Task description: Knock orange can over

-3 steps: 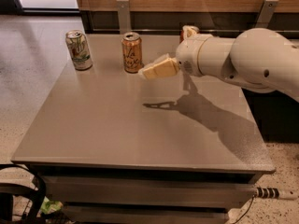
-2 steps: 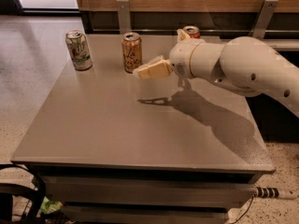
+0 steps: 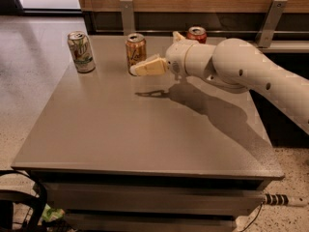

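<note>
The orange can (image 3: 135, 50) stands upright near the far edge of the grey table (image 3: 145, 129), with a pale copper body, dark lettering and a silver top. My gripper (image 3: 136, 70) reaches in from the right on the white arm (image 3: 231, 64). Its cream fingers (image 3: 150, 66) are spread open with their tips at the can's lower front, touching or almost touching it. The gripper holds nothing.
A white-and-green can (image 3: 80, 51) stands upright at the table's far left. A red-orange can (image 3: 196, 34) stands at the far edge, partly hidden behind my arm. A wooden wall with metal brackets (image 3: 127, 14) runs behind the table.
My gripper has moved left and toward the orange can, from a gap beside it to its lower front. The can still stands upright.
</note>
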Motion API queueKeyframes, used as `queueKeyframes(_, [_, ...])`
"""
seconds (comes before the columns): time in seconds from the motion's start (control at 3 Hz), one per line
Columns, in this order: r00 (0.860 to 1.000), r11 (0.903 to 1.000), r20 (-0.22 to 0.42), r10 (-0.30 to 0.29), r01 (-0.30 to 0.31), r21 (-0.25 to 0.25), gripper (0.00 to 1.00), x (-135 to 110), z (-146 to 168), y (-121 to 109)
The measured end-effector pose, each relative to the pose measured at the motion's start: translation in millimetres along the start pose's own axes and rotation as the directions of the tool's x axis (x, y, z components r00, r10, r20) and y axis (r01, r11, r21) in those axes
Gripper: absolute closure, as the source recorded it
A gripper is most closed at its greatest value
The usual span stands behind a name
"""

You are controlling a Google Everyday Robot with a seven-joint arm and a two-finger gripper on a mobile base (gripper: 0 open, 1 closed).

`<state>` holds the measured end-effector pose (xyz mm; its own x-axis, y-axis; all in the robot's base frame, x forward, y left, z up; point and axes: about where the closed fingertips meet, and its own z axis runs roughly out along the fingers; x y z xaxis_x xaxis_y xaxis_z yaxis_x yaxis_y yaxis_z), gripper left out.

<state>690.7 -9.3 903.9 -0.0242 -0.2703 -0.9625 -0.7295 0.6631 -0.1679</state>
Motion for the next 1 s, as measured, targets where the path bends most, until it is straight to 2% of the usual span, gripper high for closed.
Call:
queueKeyframes(0.33, [0.999,0.9990,0.010,0.034,-0.033,-0.030,0.00,3.8,21.1,-3.6])
queueKeyframes(1.0, [0.995,0.9926,0.022,0.093,-0.091,-0.080,0.00,16.0,51.2,3.2])
